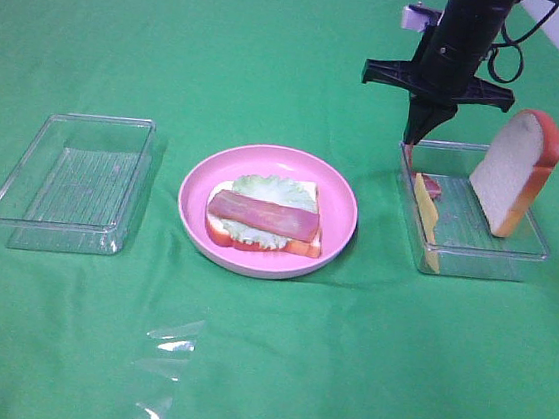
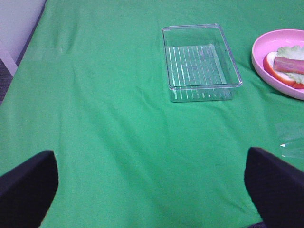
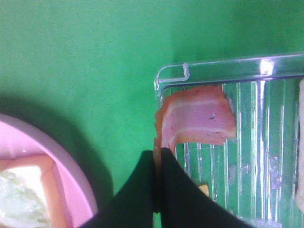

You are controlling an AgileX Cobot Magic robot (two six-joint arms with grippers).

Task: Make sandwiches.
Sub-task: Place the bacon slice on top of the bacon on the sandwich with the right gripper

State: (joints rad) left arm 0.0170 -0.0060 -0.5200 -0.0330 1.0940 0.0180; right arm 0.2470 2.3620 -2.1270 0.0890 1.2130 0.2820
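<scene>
On the pink plate lies a partial sandwich: a bread slice, pale green lettuce and one bacon strip on top. My right gripper hangs over the back-left corner of the right clear tray. In the right wrist view it is shut on the end of a second bacon strip, which curls against the tray wall. A yellow cheese slice stands along that tray's left wall and a bread slice leans at its right. My left gripper is open over bare cloth, holding nothing.
An empty clear tray sits left of the plate and shows in the left wrist view as well. A scrap of clear film lies on the green cloth in front of the plate.
</scene>
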